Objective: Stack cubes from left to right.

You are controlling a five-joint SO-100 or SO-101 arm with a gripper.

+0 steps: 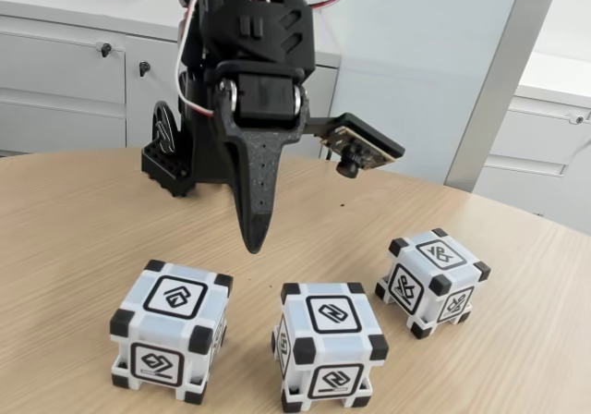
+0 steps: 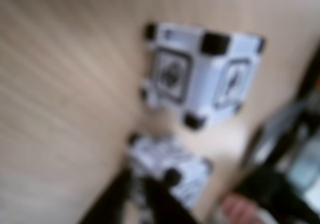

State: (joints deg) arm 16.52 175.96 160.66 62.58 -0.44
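Pale wooden table (image 1: 74, 248) carries your three cubes in a row: the middle cube (image 1: 330, 344), the left cube (image 1: 171, 329) beside it, the right cube (image 1: 431, 279) beyond. Your gripper (image 1: 256, 238) hangs above, behind the middle cube; whether its jaws are parted cannot be made out.

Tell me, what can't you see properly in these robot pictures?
- Gripper: in the fixed view the fingers overlap into one dark point, so open or shut is unclear.
- Two cubes in the wrist view: blur smears their glyphs.
- Left cube and middle cube: the fixed view hides their far sides.
- Arm's top: cut off by the upper edge.
- Pinkish patch, wrist view: too blurred to identify.
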